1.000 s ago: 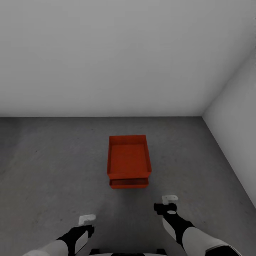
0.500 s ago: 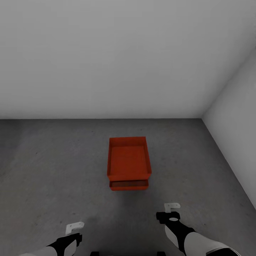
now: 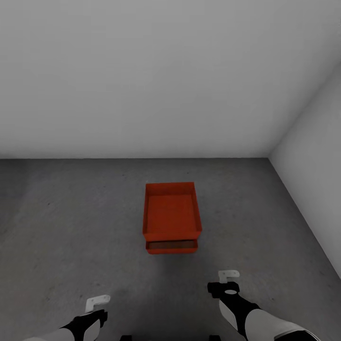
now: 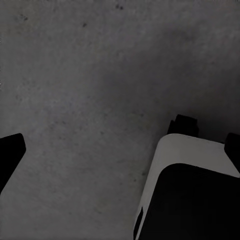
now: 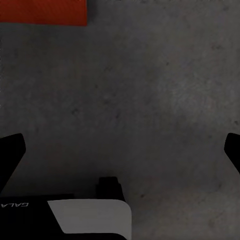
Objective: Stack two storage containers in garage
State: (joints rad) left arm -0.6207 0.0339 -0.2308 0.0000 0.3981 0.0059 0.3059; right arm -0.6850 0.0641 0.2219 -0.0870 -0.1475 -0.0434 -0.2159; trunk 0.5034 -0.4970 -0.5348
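Orange-red, the upper rectangular lidless storage container [image 3: 171, 210] sat stacked on the lower identical orange-red container [image 3: 171, 246], on the dark grey mottled concrete floor [image 3: 71, 227] of the garage, near the pale grey back wall [image 3: 142, 76]. The left gripper [image 3: 97, 301] and right gripper [image 3: 228, 274] hung wide apart-fingered, empty, well short of the stack.

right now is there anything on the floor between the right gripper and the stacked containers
Nothing visible. In the head view only bare concrete floor lies between the right gripper and the two stacked containers. Both wrist views also show open floor ahead of the fingers.
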